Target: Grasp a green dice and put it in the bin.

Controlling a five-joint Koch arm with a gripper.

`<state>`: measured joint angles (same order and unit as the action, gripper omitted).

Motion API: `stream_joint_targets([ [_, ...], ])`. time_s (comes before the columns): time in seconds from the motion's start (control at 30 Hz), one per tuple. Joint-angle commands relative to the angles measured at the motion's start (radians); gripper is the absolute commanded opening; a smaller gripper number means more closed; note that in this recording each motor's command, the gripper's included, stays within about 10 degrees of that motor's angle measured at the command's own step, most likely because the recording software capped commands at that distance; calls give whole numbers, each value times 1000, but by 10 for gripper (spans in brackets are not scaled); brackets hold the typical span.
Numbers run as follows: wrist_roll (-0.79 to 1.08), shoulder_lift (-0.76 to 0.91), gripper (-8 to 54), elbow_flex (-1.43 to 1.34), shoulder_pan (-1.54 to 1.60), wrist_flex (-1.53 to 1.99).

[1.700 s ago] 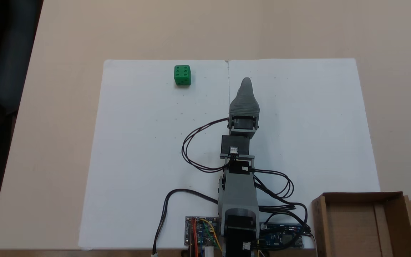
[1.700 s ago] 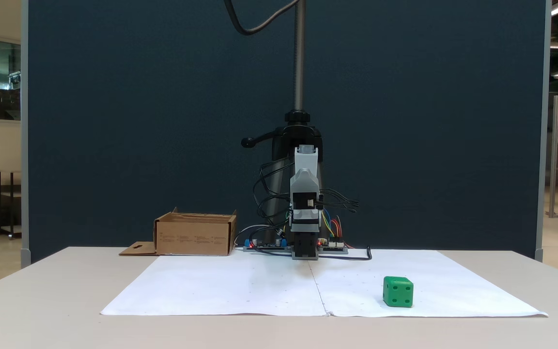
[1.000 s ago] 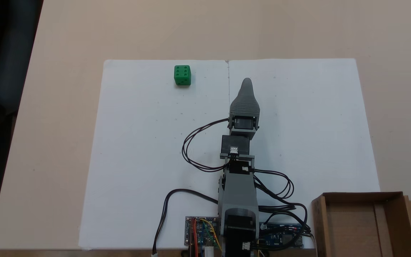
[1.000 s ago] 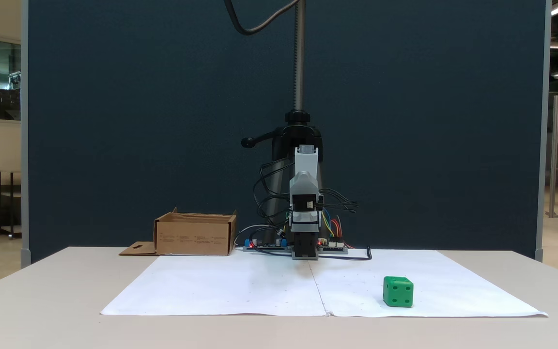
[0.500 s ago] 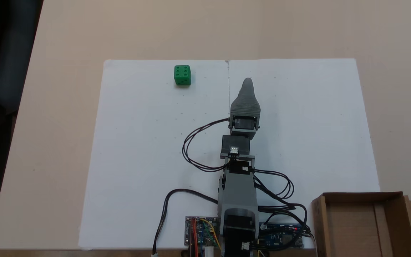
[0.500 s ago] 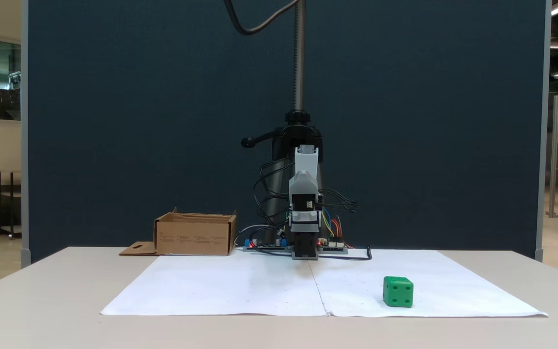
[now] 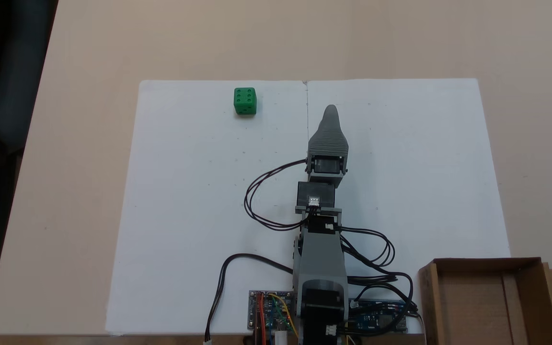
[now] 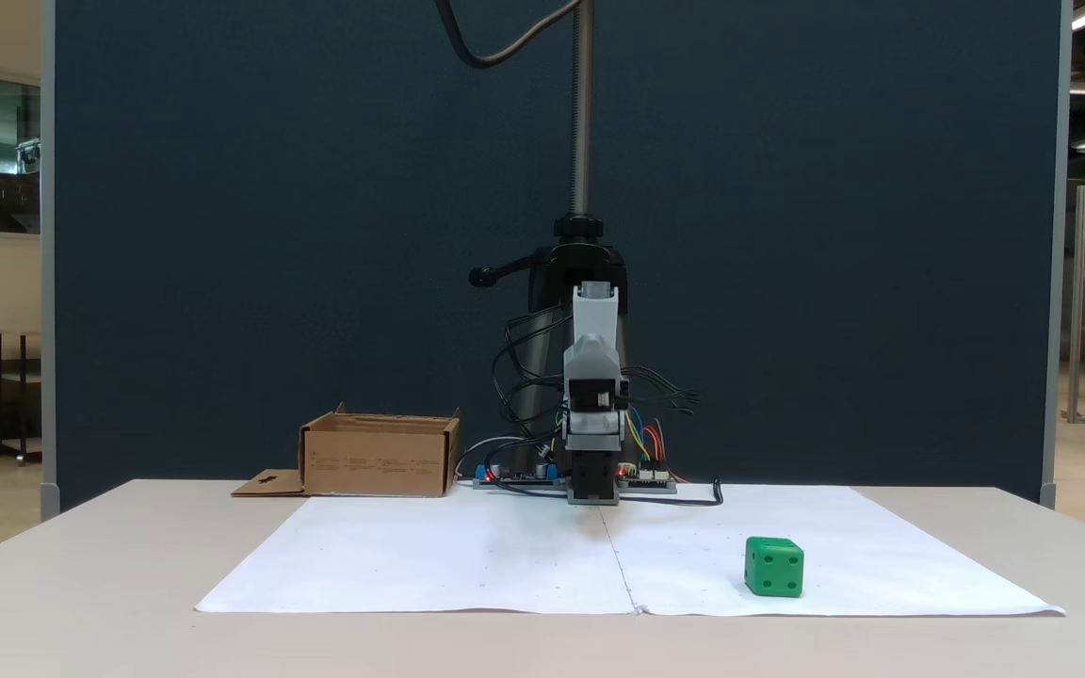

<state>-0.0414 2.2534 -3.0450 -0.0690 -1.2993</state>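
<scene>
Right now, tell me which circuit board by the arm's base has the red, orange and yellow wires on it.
The circuit board left of the arm's base in the top-down fixed view; the other board, toward the box, shows only black cables.

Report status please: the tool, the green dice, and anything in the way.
Tool above white paper, holding nothing; open or shut: cannot tell. Green dice on the paper, apart from tool. Bin beside the arm base. Nothing between tool and dice.

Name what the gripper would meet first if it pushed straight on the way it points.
Probably nothing: the gripper points across the white paper. The green dice sits well aside; height unclear.
</scene>
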Motion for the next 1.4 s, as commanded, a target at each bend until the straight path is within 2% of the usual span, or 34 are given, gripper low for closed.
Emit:
stream_joint_targets([
  [0.0, 77, 114, 427, 32, -9, 164],
  [0.17, 77, 112, 427, 270, -21, 521],
  [0.43, 77, 101, 433, 468, 8, 1057],
  [0.7, 69, -138, 432, 920, 26, 1574],
  [0.93, -67, -383, 434, 1325, 37, 1948],
  [1.07, -121, -485, 433, 1454, 81, 2161],
  [1.37, -253, -649, 431, 1681, 268, 2287],
])
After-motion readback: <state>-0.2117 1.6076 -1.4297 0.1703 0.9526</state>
